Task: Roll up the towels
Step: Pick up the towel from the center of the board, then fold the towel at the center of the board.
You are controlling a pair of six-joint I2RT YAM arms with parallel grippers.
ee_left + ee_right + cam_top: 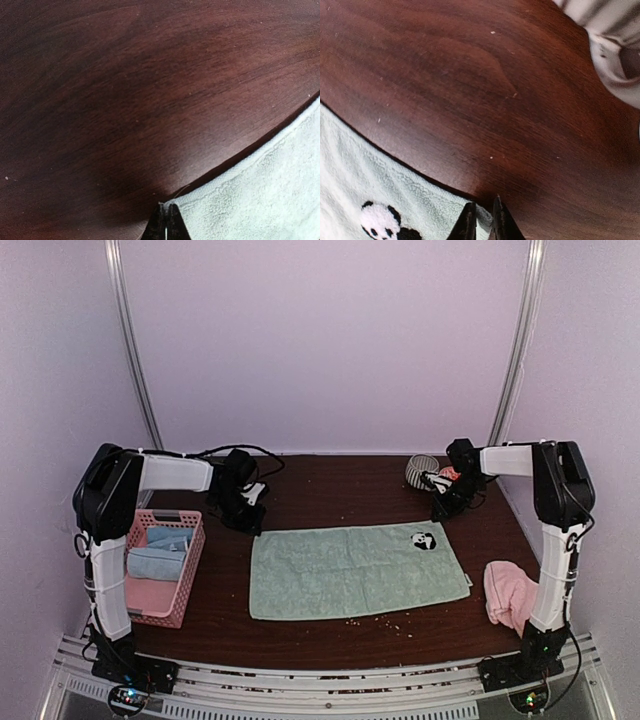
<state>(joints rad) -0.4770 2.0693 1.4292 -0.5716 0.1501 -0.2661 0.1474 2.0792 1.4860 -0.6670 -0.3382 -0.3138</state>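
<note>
The mint green towel (355, 570) lies spread flat in the middle of the table, with a panda patch (423, 538) near its far right corner. My left gripper (250, 523) is down at the towel's far left corner. In the left wrist view its jaws (166, 206) are shut on the tip of that corner of the towel (270, 190). My right gripper (440, 515) is at the far right corner, and its fingers (483, 212) are closing on the edge of the towel (370, 185). The pink towel (510, 592) lies crumpled by the right arm's base.
A pink basket (185, 580) holding folded pale blue and pink cloths stands at the left, beside the left arm. A striped mug (421, 471) stands at the back right, just behind the right gripper. Crumbs dot the table along the towel's near edge.
</note>
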